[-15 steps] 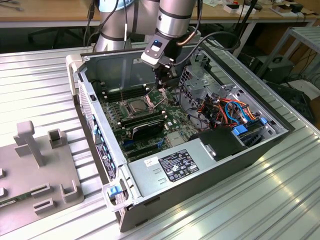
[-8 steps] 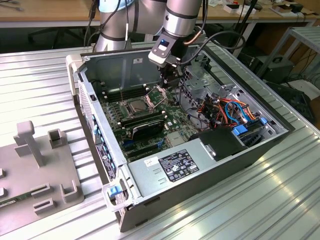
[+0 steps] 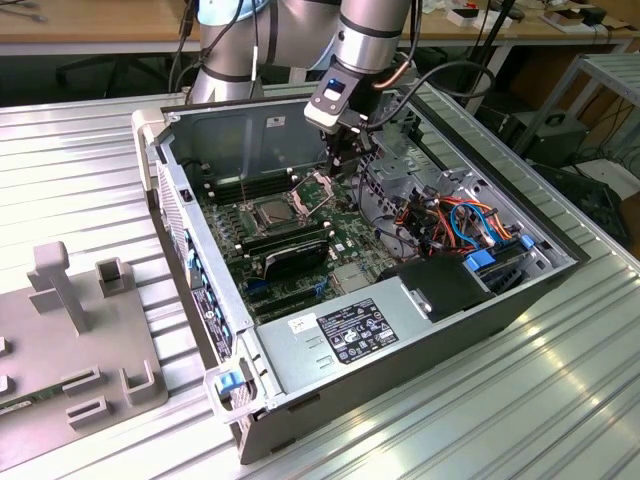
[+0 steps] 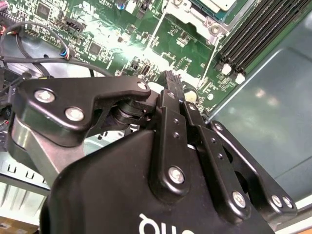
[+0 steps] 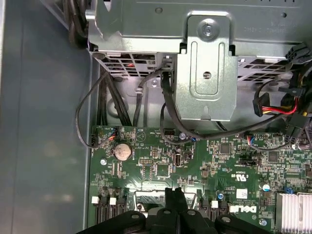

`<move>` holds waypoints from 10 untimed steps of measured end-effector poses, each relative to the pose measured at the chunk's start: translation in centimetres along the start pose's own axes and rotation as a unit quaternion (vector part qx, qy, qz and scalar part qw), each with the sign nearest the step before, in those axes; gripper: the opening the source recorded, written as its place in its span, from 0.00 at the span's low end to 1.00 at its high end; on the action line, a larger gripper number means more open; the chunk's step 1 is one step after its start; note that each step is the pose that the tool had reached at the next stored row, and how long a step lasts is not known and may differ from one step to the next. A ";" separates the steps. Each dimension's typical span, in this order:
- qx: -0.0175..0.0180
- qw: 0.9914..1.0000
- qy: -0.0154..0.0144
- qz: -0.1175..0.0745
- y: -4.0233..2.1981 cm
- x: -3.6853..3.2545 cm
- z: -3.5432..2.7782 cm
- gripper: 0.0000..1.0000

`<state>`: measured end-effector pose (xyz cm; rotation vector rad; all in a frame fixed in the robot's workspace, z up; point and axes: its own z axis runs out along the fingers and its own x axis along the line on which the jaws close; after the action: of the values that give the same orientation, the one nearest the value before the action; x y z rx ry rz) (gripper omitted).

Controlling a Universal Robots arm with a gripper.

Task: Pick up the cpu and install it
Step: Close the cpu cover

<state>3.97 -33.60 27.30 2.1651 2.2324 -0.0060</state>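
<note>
The open computer case lies on its side on the ribbed metal table. On the green motherboard, the cpu appears as a small grey square lying in the dark socket, whose hinged metal frame stands tilted up. In the second wrist view a pale silver corner of the cpu shows inside that frame. My gripper hangs just above the board on the exterior view's right of the socket, close to the raised frame. Its fingers are shut together in both wrist views, and I see nothing between them.
A long black card lies in front of the socket, and the power supply fills the case's near side. Coloured cables and a metal drive cage crowd the exterior view's right. A grey fixture stands outside the case.
</note>
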 end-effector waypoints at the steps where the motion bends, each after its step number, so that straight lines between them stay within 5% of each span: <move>1: 0.000 1.000 0.000 0.000 -0.08 0.00 -0.01 0.11; 10: -0.003 1.000 0.000 0.000 -1.89 0.06 0.01 0.11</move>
<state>2.08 -33.60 27.26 2.1624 2.2296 -0.0001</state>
